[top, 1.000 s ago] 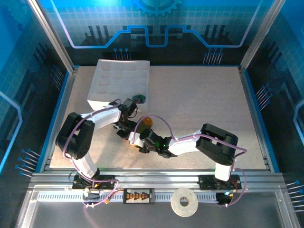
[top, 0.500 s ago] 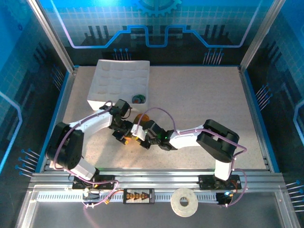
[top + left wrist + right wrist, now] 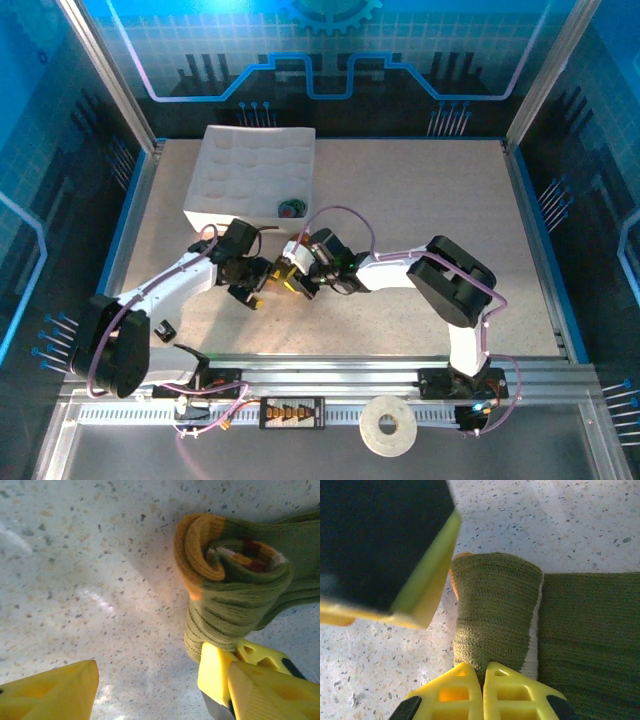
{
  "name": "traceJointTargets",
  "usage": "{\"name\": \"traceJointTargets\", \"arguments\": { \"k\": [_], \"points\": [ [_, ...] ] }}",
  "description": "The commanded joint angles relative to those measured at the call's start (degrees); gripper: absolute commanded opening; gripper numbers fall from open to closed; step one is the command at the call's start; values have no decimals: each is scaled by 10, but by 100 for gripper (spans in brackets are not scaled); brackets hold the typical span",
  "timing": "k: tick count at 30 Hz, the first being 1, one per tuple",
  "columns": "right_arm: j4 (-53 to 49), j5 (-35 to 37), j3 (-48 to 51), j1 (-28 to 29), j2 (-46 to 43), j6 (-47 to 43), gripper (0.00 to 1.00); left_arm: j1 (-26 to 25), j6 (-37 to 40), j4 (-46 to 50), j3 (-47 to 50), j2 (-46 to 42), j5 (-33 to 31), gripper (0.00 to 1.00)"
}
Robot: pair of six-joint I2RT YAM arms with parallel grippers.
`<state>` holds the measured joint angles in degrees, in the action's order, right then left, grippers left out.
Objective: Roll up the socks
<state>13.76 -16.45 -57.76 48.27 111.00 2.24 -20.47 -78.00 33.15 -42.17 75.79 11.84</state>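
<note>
The olive-green sock (image 3: 235,580) lies on the speckled table, partly rolled from its orange toe, which spirals at the roll's core. Its unrolled length (image 3: 590,630) stretches flat to the right in the right wrist view. My right gripper (image 3: 482,680) is shut, its yellow fingertips pinching the near edge of the roll (image 3: 495,610). My left gripper (image 3: 150,680) stands open just left of the roll, with bare table between its fingers (image 3: 55,692). In the top view the two grippers, left (image 3: 254,292) and right (image 3: 292,277), meet below the tray. The other sock (image 3: 291,208) sits as a dark bundle in the tray.
The white gridded tray (image 3: 240,170) stands at the back left, close behind both grippers. Open tabletop (image 3: 430,200) spreads to the right and back. A white tape roll (image 3: 388,427) lies on the front rail.
My left gripper has let go, opened and drawn back to the left. My right gripper has closed on the roll and shifted slightly toward the tray.
</note>
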Motion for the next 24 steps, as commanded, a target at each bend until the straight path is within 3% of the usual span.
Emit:
{"name": "traceJointTargets", "arguments": {
  "k": [1, 9, 17, 21, 24],
  "points": [
    [-160, -31, 6, -26, 62, 44, 0, 0, 1, -77, 16, -3, 2, 68],
    [-184, -99, -21, -59, 97, 99, 0, -1, 4, -165, 21, 45, -24, 68],
    [-182, -136, -30, -79, 117, 139, 0, -4, -5, -181, 39, 79, -28, 55],
    [-187, -151, -38, -79, 127, 144, 0, -6, -4, -174, 26, 109, -37, 45],
    [-185, -143, -33, -73, 114, 126, 0, -7, -2, -108, -3, 153, -33, 28]
  ]
}}
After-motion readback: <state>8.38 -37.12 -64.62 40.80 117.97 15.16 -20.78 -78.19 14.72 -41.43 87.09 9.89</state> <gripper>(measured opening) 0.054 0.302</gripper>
